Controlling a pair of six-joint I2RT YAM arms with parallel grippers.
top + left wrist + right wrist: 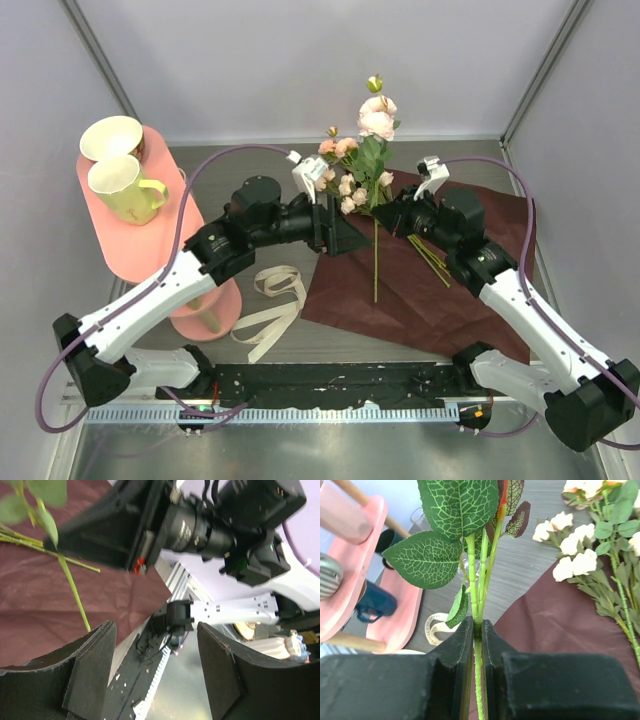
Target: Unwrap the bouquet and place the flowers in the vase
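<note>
**One sprig in hand, the rest lying on the wrapping**

The right gripper [477, 625] is clamped tight on the thin green stems of a sprig [425, 557], held up over the spread dark red paper [400, 300]. The left gripper [156, 645] stands wide apart, holding nothing. The other flowers [575, 562] lie with their stems on the paper. The sprig looks light, springy and top-heavy, so the bare lower stem seems the safest hold, clear of the soft blooms.

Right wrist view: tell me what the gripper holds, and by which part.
The right gripper is shut on a flower sprig, pinching its green stems just below the leaves.
</note>
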